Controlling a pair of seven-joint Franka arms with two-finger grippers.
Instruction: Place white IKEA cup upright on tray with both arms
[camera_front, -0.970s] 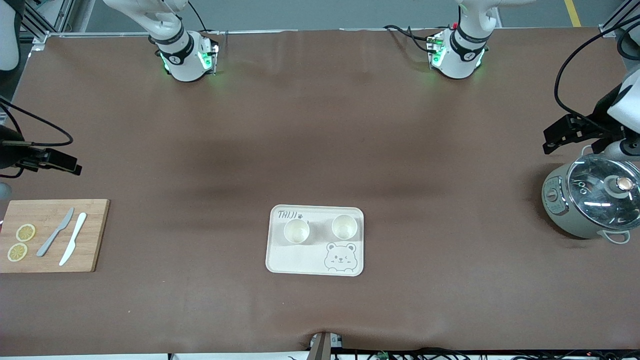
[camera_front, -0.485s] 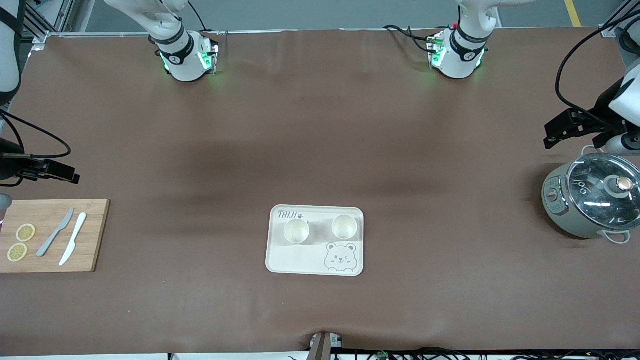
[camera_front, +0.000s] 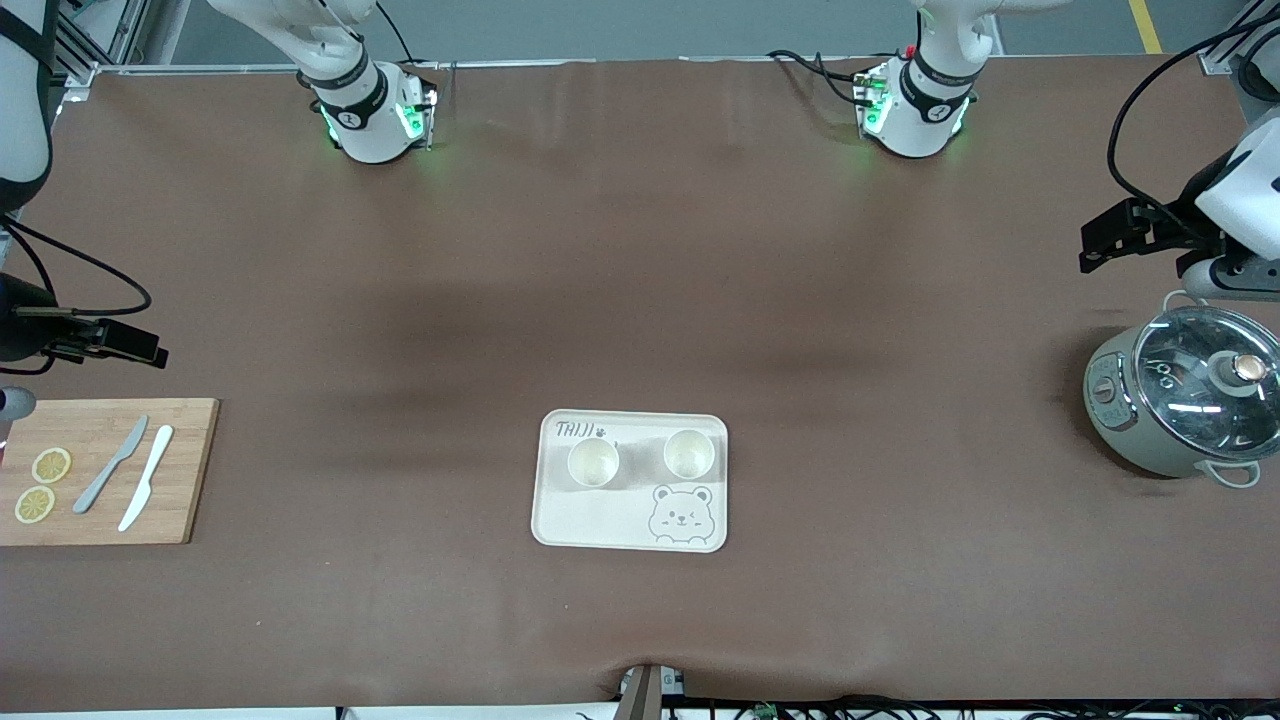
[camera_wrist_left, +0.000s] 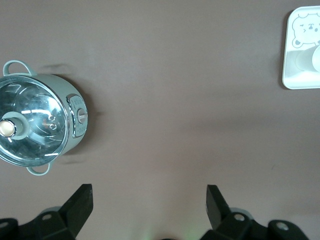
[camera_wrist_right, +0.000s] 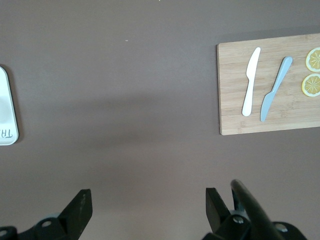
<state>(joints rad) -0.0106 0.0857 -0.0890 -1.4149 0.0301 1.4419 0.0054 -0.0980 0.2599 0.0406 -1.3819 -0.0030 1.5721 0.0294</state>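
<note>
Tray (camera_front: 585, 520): two cups (camera_front: 593, 463) upright. Left gripper (camera_wrist_left: 149, 202) over bare table near pot (camera_front: 1180, 405), right gripper (camera_wrist_right: 148, 205) near cutting board (camera_front: 185, 470): both spread, empty. Advice: retreat without nudging.

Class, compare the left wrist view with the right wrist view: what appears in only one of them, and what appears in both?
Only the left wrist view shows the lidded pot and the open left gripper over bare table. Only the right wrist view shows the cutting board with two knives and lemon slices, and the open right gripper. Both catch an edge of the tray.
</note>
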